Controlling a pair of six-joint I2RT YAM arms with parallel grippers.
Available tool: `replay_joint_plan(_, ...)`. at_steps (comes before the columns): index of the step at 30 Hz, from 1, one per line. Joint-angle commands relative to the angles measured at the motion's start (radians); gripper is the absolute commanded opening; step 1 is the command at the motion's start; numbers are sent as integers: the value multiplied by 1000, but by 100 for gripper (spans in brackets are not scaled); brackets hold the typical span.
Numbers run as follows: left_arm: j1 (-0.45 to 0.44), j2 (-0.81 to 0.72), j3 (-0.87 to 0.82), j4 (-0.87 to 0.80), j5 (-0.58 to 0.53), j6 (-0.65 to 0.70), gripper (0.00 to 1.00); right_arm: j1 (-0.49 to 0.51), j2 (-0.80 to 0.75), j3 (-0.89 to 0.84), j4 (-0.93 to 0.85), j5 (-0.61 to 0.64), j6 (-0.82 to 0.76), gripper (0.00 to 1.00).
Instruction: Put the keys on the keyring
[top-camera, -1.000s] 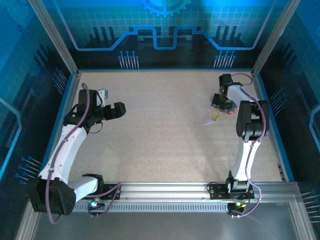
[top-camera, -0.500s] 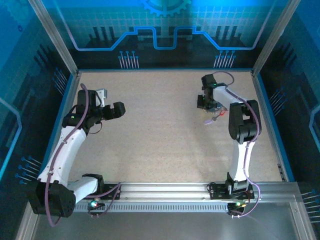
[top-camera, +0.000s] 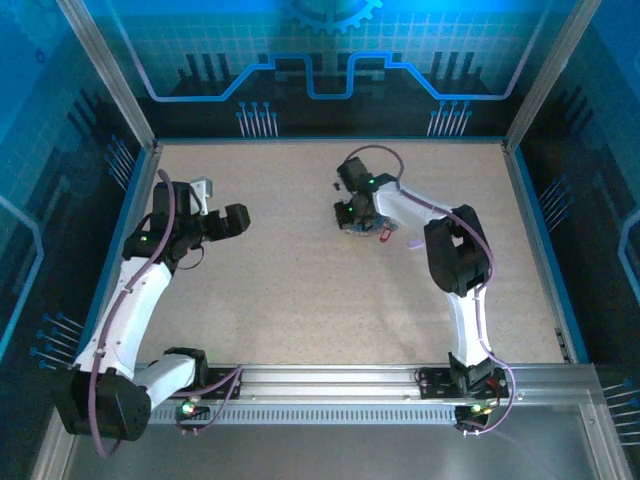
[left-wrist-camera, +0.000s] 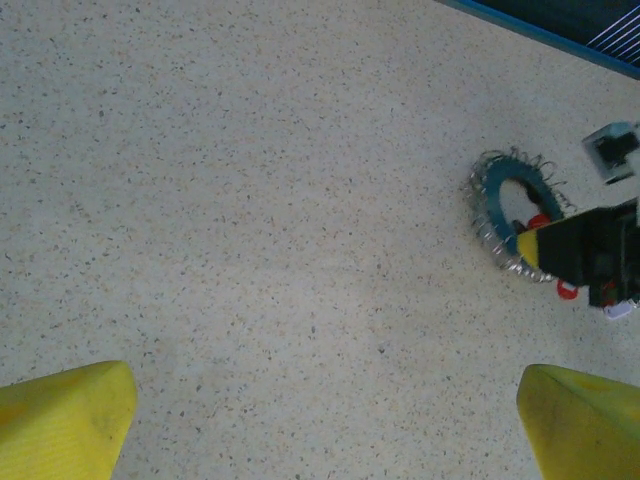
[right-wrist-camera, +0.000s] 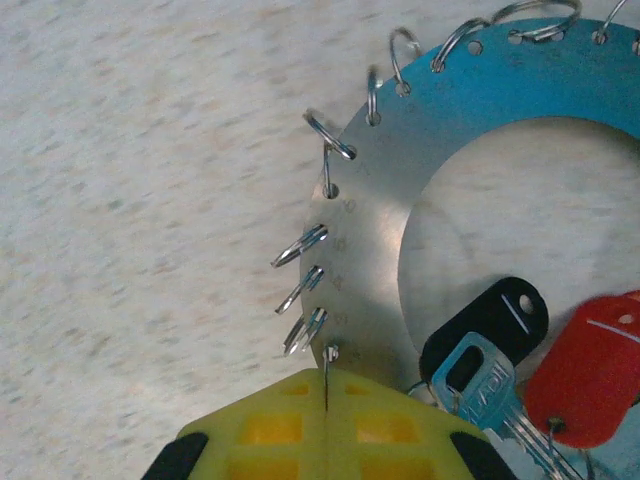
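Note:
The keyring (right-wrist-camera: 370, 260) is a flat metal disc with a round hole and several small split rings along its rim. My right gripper (right-wrist-camera: 327, 385) is shut on one small ring at the disc's near edge. The keys (right-wrist-camera: 500, 350), with black, silver and red heads, lie bunched against the disc beside the yellow fingers (right-wrist-camera: 260, 430). From above, the right gripper (top-camera: 358, 215) sits at the table's back middle with the keys (top-camera: 384, 233) trailing to its right. The left wrist view has the keyring (left-wrist-camera: 492, 192) far right. My left gripper (top-camera: 236, 220) hovers open at the left, nothing between its fingers (left-wrist-camera: 65, 420).
Bare speckled tabletop (top-camera: 300, 290) lies between the two arms. Blue walls and a metal frame (top-camera: 110, 90) enclose the table. The right arm's elbow (top-camera: 455, 250) stretches across the right half.
My right arm has swung left from the back right toward the back middle, dragging the keyring and keys along the table. The left arm has stayed still.

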Motion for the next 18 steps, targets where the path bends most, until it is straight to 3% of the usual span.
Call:
replay_joint_plan(1, 3, -14, -19, 11, -9, -12, 99, 49, -47, -79, 14, -50, -7, 0)
replay_joint_plan(10, 3, 0, -19, 18, 3, -31, 99, 152, -186, -304, 84, -139, -3, 0)
replay_joint_plan(17, 3, 24, -20, 21, 28, -41, 99, 155, -329, -427, 93, -112, -48, 9)
replay_joint_plan(18, 3, 28, -19, 22, 34, -42, 99, 156, -346, -446, 93, -108, -59, 15)
